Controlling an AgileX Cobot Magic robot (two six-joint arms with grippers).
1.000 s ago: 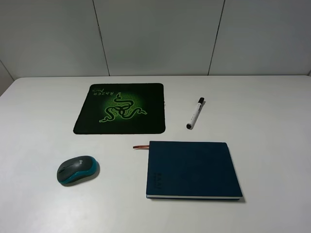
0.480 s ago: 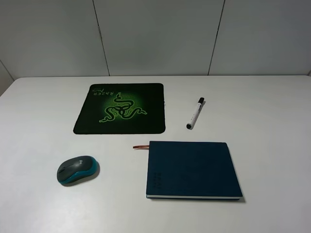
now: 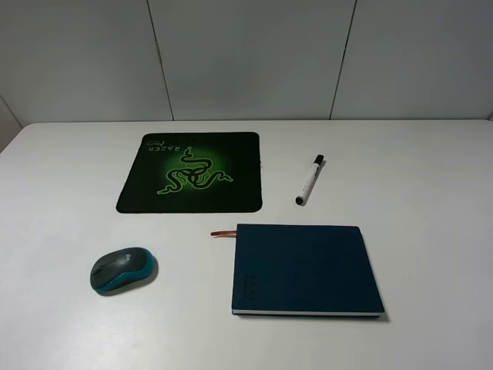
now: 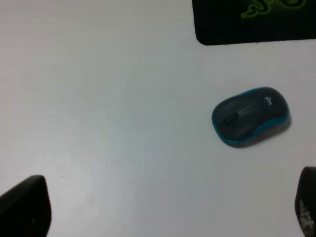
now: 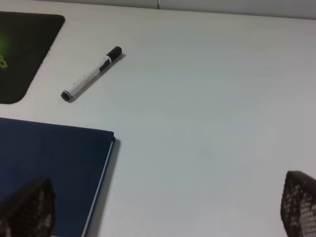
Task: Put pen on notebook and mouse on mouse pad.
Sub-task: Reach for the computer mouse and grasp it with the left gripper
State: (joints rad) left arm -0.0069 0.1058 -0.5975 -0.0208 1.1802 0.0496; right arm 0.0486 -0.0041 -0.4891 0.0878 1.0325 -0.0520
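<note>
Mouse pad (image 3: 240, 171): green lettering seemingly "RAZER"; pen (image 3: 309, 182) print illegible

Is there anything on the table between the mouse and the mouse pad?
No. Between the mouse and the mouse pad there is only bare white table. The exterior high view shows it, and the left wrist view too.

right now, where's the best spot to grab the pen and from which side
Probably mid-barrel on the pen, from straight above, jaws across its width, turned to its diagonal lie. It rests flat on the table, bare space along both long sides.
</note>
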